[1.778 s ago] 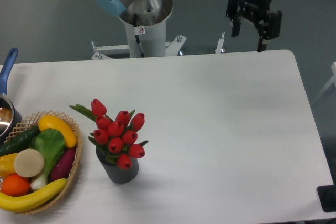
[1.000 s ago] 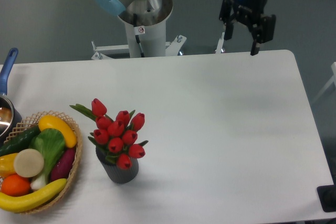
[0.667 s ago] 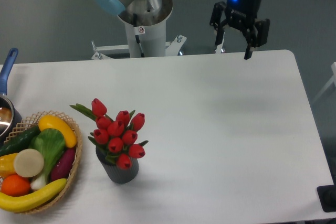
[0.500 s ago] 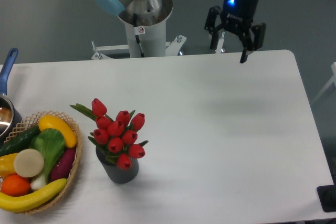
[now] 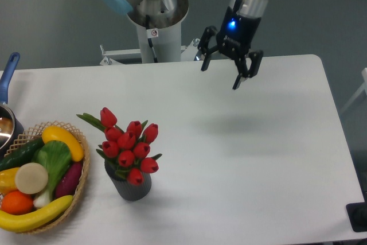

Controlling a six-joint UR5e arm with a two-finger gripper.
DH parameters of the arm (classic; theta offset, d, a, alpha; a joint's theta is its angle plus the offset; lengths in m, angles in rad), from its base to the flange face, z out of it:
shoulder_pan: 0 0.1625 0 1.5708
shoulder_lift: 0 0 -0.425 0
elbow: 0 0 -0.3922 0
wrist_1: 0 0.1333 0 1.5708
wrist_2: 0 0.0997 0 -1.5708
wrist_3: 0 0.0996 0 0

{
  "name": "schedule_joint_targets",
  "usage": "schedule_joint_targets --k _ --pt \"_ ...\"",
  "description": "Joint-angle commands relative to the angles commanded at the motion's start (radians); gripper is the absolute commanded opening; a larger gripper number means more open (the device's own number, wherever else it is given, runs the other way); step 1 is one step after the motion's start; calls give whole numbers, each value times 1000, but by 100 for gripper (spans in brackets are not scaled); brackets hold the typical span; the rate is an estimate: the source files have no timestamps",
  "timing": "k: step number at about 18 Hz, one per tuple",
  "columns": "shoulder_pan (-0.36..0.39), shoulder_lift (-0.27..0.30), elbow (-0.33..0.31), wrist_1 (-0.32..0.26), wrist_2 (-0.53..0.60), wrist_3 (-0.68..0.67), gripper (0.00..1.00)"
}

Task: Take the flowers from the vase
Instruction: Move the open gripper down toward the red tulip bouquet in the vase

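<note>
- Where the frame cuts off at far left, a pot (image 5: 6,120) with a blue handle shows only in part; its contents cannot be made out.
- Wicker basket (image 5: 80,167) just right of the pot, at the table's front-left corner, heaped with toy fruit and vegetables (image 5: 43,170); its lower-left rim runs out of frame.
- Flowers (image 5: 127,146): tight bunch of red tulip buds, all closed, with green leaves poking out at the sides. One bud stands taller at the upper left beside a long leaf. Stems are hidden inside the vase; any tie round them is not visible.
- Vase (image 5: 133,189): short, dark grey, upright on the white table (image 5: 275,159), just right of the basket and apart from it. Most of its rim is covered by the buds and leaves.
- Robot base (image 5: 157,24) stands behind the table's far edge, its top cut off by the frame.
- Gripper (image 5: 219,76): black, blue light lit on its body, tilted, fingers spread wide with nothing between them. It hangs above the far middle of the table, with a soft shadow on the table surface below.
- Flowers sit well apart from the gripper, to its left and nearer the camera.
</note>
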Motion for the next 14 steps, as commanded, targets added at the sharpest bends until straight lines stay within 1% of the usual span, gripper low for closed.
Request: schedule_joint_targets --k 2,3,6,9,10,12,14 --pt "-15 -25 0 32 -52 -50 100" --pt "-26 -37 0 60 -81 -84 100" --pt "-66 -90 0 179 -109 -120 100" --pt "-115 -130 3 259 -114 -147 100" --pt "-120 -135 2 270 -112 -149 100" --pt "-133 -138 3 273 -121 -147 100" --pt "-152 -152 3 273 -156 -147 100"
